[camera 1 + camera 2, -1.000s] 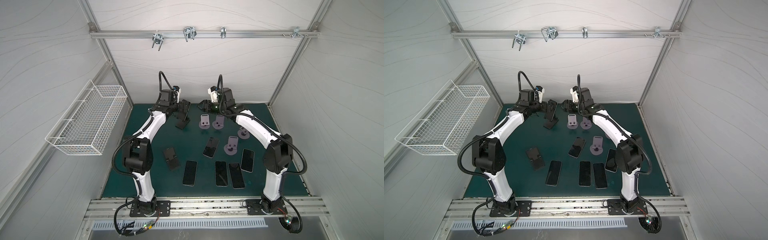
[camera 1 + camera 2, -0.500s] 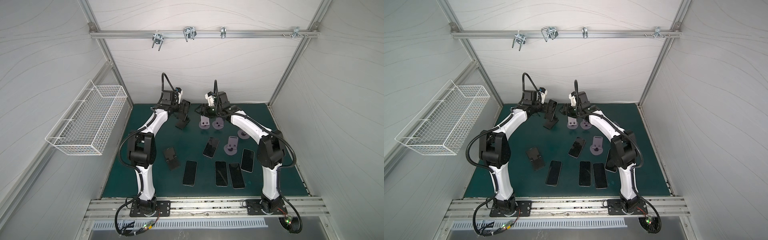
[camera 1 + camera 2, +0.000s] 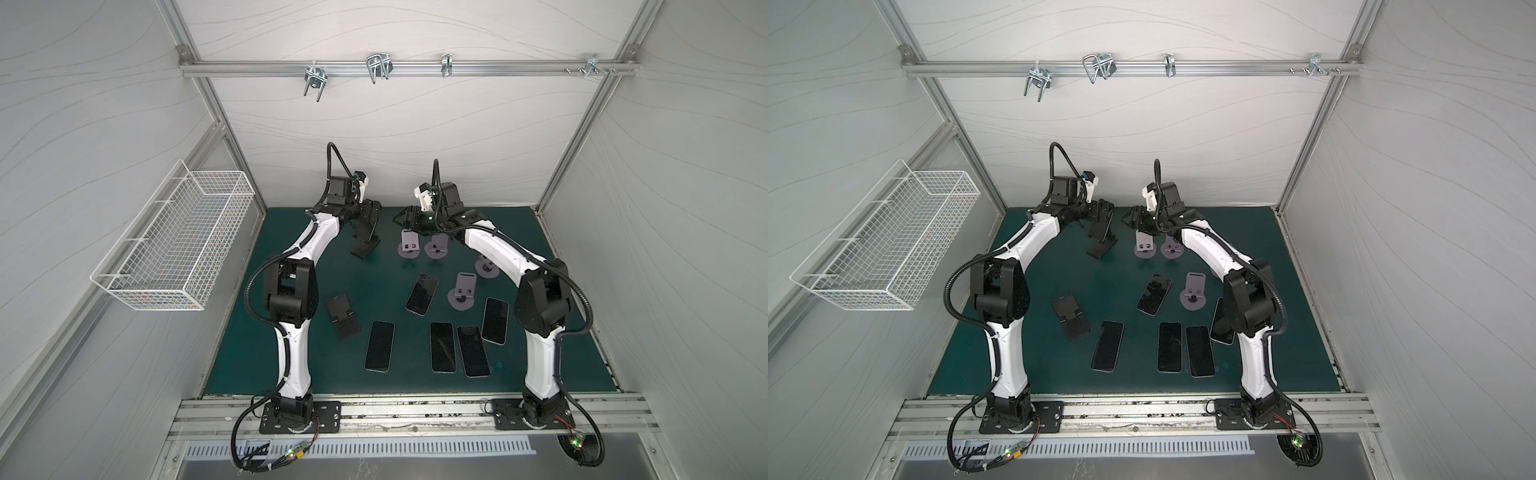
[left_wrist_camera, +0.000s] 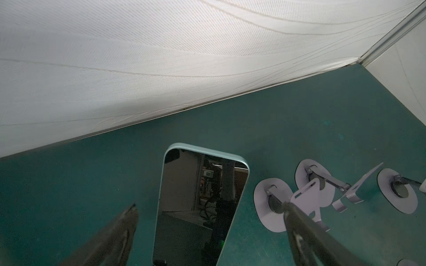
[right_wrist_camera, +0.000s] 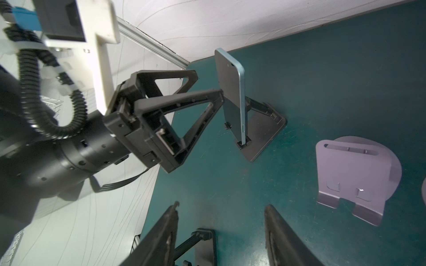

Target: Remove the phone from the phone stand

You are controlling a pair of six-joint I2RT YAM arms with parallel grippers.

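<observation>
Straddling the phone (image 5: pixel 231 92), the left gripper (image 3: pixel 371 209) sits at 11 o'clock on the counter (image 3: pixel 332 374). Its jaws are released and spread wide, one on each side of the screen. One tip lies at the phone's edge; contact cannot be told. The phone stands upright, leaning back slightly, with its bottom edge seated in the black phone stand (image 5: pixel 262 133). The right gripper (image 5: pixel 222 206) is at 12 o'clock, low over the counter, jaws partly parted and grasping nothing. A purple stand (image 3: pixel 409 249) sits near it at its 6 o'clock.
</observation>
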